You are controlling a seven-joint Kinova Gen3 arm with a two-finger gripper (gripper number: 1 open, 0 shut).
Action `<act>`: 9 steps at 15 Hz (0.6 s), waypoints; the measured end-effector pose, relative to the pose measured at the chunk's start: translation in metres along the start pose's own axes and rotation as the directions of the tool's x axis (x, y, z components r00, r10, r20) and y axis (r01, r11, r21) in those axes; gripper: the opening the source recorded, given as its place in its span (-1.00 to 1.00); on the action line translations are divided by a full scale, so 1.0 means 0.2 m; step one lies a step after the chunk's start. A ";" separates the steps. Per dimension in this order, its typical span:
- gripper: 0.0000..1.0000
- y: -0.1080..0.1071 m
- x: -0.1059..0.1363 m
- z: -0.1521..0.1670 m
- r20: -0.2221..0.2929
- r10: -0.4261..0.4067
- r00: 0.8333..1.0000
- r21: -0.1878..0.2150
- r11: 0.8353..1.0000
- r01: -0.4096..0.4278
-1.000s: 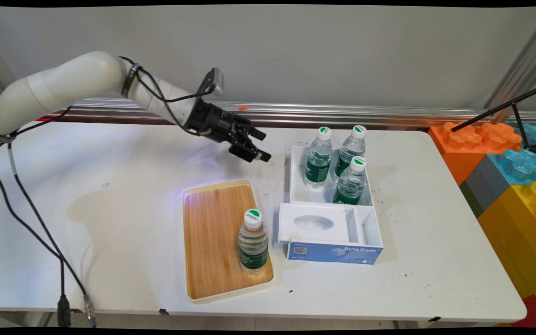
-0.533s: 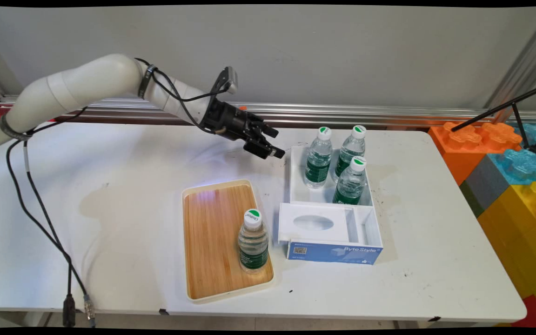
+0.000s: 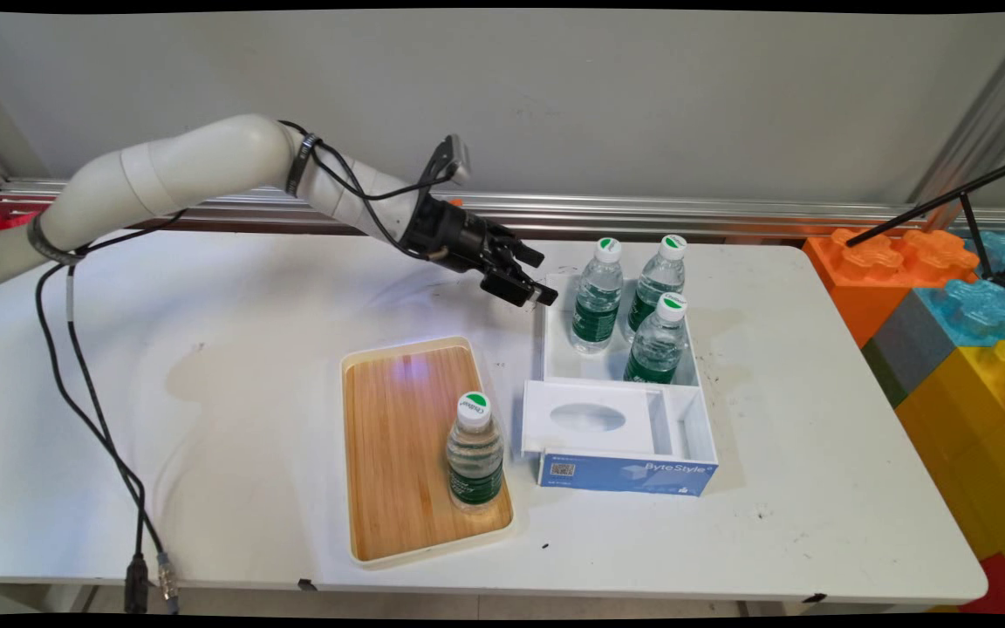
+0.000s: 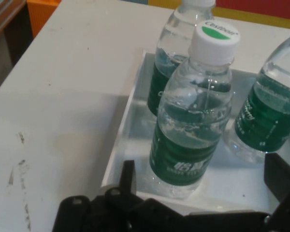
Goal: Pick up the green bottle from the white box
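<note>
Moving toward three o'clock since a second ago, the gripper (image 3: pixel 535 277) now hangs at the white box's (image 3: pixel 548 327) rim, fingers (image 4: pixel 127 178) spread apart and empty. Nearest bottle (image 3: pixel 598 296) stands upright inside, just beyond, with two more bottles (image 3: pixel 657 279) beside it. On the tabletop (image 3: pixel 232 305), a wooden tray (image 3: pixel 398 445) carries another bottle (image 3: pixel 475 453).

- The white table (image 3: pixel 249 288) carries everything; dark scuffs and specks mark its top.
- A wooden tray (image 3: pixel 398 436) with a pale rim lies near the centre, toward 6 o'clock.
- A white divided box (image 3: pixel 686 419) with a blue front panel sits just beside the tray, at its 3 o'clock.
</note>
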State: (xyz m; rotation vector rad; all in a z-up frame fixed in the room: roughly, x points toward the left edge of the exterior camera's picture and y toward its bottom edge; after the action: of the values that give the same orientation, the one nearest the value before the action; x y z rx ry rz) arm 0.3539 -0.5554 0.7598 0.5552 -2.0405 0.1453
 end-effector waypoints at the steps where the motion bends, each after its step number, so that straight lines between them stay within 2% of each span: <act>1: 1.00 0.00 0.00 0.01 -0.001 -0.001 1.000 -0.001 1.000 0.001; 9: 1.00 0.00 0.00 0.13 -0.005 -0.001 1.000 -0.008 1.000 0.001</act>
State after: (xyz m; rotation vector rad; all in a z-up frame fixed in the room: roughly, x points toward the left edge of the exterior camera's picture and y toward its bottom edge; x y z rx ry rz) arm 0.3335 -0.5634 0.7463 0.5501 -2.0349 0.1374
